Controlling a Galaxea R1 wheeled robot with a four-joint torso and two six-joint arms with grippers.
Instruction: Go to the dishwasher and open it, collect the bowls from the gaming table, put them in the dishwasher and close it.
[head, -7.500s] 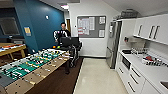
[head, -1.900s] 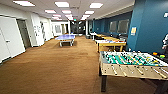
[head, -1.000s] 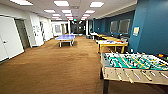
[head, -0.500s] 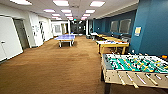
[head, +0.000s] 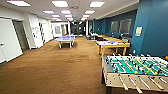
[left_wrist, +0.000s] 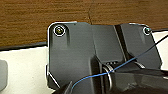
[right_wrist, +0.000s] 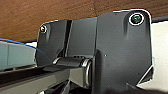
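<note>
The gaming table (head: 136, 71) stands at the right of a carpeted hall, near the blue wall (head: 152, 27), so the robot seems to be driving toward it for the bowls. I cannot tell either end effector's state.

Gaming table (head: 130, 66) green field; brown carpet (head: 55, 67); blue wall (head: 152, 27); yellow table (head: 113, 45).

Floor (head: 50, 70) looks like matt brown carpet w/ a woven-ish texture. Gaming table (head: 136, 72) has pale wood-look sides, smooth green field, shiny metal rods. Blue walls (head: 155, 27) matt paint.
</note>
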